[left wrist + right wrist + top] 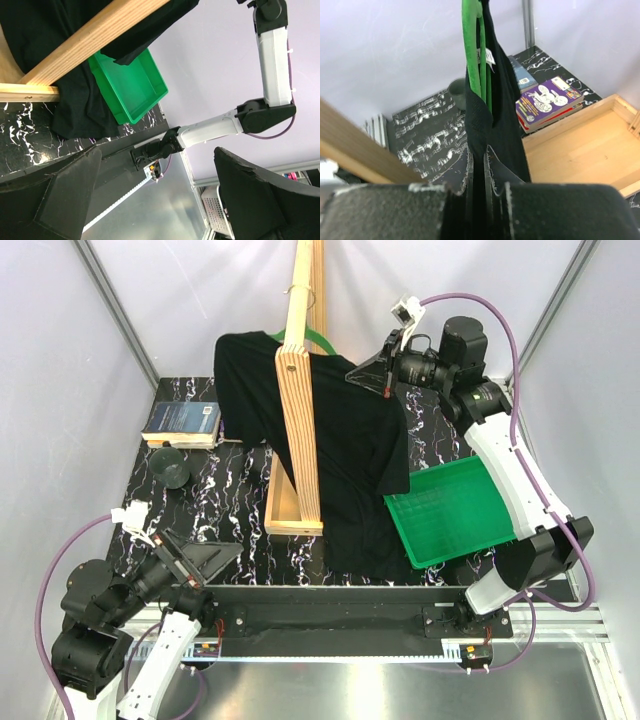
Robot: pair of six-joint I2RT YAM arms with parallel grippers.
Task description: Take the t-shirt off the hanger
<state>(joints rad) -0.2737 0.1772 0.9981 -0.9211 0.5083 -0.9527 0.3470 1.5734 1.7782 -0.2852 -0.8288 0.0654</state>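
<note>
The black t-shirt (345, 450) hangs on the green hanger (308, 338), whose hook is over the pale wooden stand (300, 390); only the hanger's top curve shows. My right gripper (372, 380) is at the shirt's right shoulder, shut on the cloth. In the right wrist view the t-shirt (487, 120) runs pinched between the fingertips (470, 172), with the hanger (472, 50) rising just beyond. My left gripper (205, 562) is open and empty, held up at the near left, well away from the shirt. The shirt's hem (75, 107) shows in the left wrist view.
A green tray (455, 508) lies at the right, partly under the shirt's hem. Stacked books (182, 423) and a dark round cup (172, 467) sit at the far left. The stand's wooden base box (285, 510) is on the black marbled table (230, 500).
</note>
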